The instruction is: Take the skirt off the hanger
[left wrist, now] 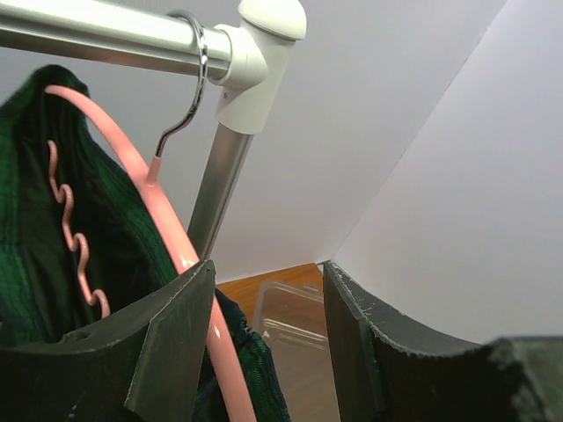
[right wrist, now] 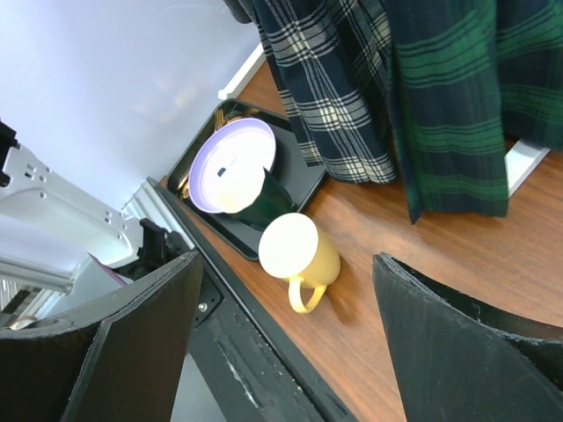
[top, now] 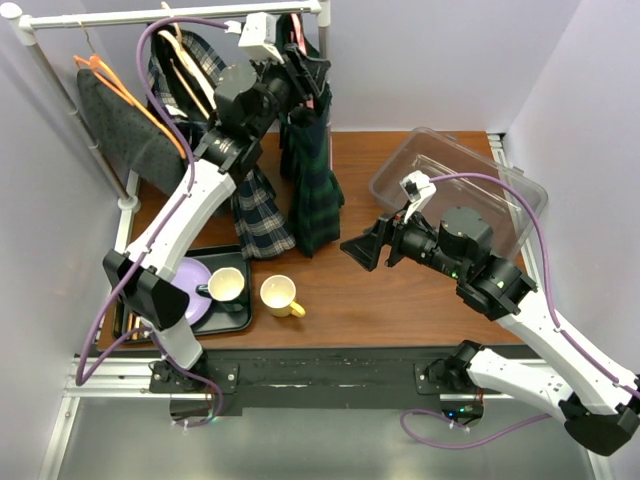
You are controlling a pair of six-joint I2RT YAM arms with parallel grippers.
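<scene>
A dark green plaid skirt (top: 312,190) hangs from a pink hanger (left wrist: 167,229). The hanger's metal hook (left wrist: 189,79) sits over the white rail (top: 170,12). The skirt also shows in the left wrist view (left wrist: 35,246), bunched on the hanger's left shoulder. My left gripper (top: 305,65) is raised to the rail and open. In its wrist view (left wrist: 264,352) the pink hanger arm runs down just inside the left finger (left wrist: 167,343), with nothing clamped. My right gripper (top: 365,245) is open and empty above the table, facing the skirt's lower hem (right wrist: 457,132).
A navy and white plaid skirt (top: 260,215) hangs left of the green one. A grey garment on an orange hanger (top: 120,125) hangs further left. A black tray (top: 245,255) holds a purple plate (top: 190,285) and a cup (top: 226,285). A yellow mug (top: 280,295) stands beside it. A clear bin (top: 460,180) lies at the right.
</scene>
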